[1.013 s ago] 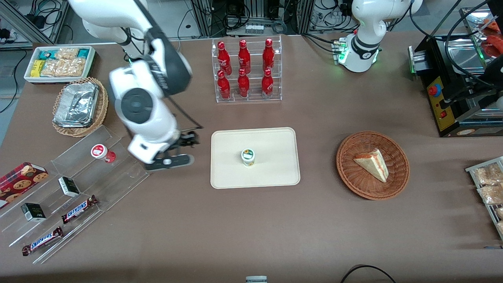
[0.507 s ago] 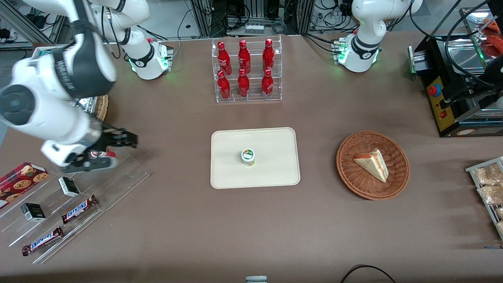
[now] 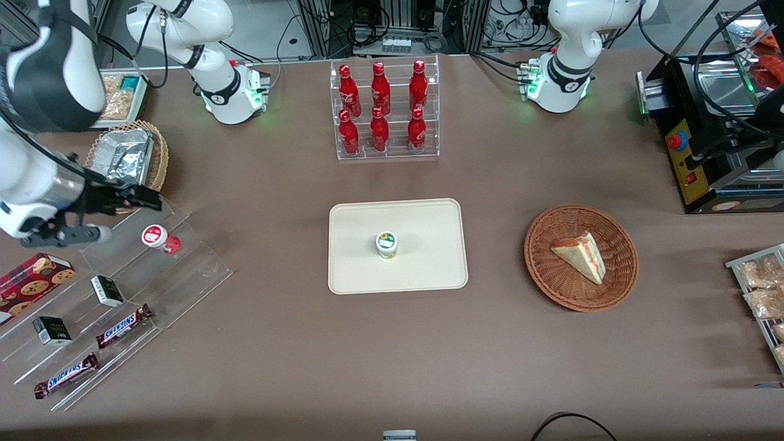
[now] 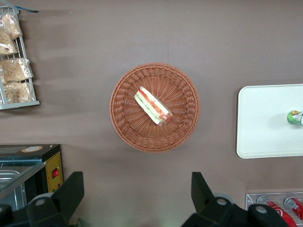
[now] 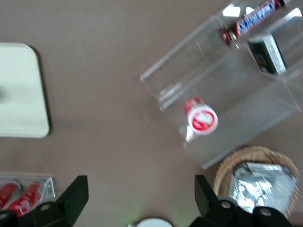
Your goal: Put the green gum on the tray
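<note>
The green gum (image 3: 386,245) stands upright on the cream-beige tray (image 3: 429,220), near its middle. It also shows in the left wrist view (image 4: 294,117) on the tray (image 4: 265,123). My right gripper (image 3: 125,215) is open and empty, high above the clear acrylic shelf at the working arm's end of the table, well away from the tray. In the right wrist view the gripper (image 5: 139,191) hangs open over bare table, with a corner of the tray (image 5: 19,94) in view; the gum is out of that view.
A red-lidded gum bottle (image 3: 157,237) stands on the acrylic shelf (image 3: 184,269) with Snickers bars (image 3: 122,326) and small boxes. A foil-filled basket (image 3: 125,162), a cola bottle rack (image 3: 383,110) and a wicker basket with a sandwich (image 3: 580,257) stand around.
My right arm has swung away from beside the tray toward the working arm's end of the table, with the gripper empty. The green gum has stayed put on the tray.
</note>
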Controlling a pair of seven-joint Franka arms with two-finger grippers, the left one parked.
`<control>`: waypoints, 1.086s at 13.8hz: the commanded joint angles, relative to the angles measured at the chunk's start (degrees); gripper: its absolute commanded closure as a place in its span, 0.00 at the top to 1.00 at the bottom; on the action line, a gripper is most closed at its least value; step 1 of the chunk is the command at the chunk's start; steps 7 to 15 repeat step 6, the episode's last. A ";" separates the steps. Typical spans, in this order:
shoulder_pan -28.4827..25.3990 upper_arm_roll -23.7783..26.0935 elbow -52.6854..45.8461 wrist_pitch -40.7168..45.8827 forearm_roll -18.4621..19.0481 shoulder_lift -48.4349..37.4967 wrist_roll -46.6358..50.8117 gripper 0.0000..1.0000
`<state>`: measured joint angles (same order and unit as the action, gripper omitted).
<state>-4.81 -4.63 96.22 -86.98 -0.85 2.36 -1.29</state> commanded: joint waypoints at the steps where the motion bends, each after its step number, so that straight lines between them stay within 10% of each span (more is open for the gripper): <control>1: 2.87 1.02 1.69 2.69 2.07 -2.62 -1.52 1.00; 15: 5.85 1.81 1.25 6.20 2.61 -4.56 -1.35 1.00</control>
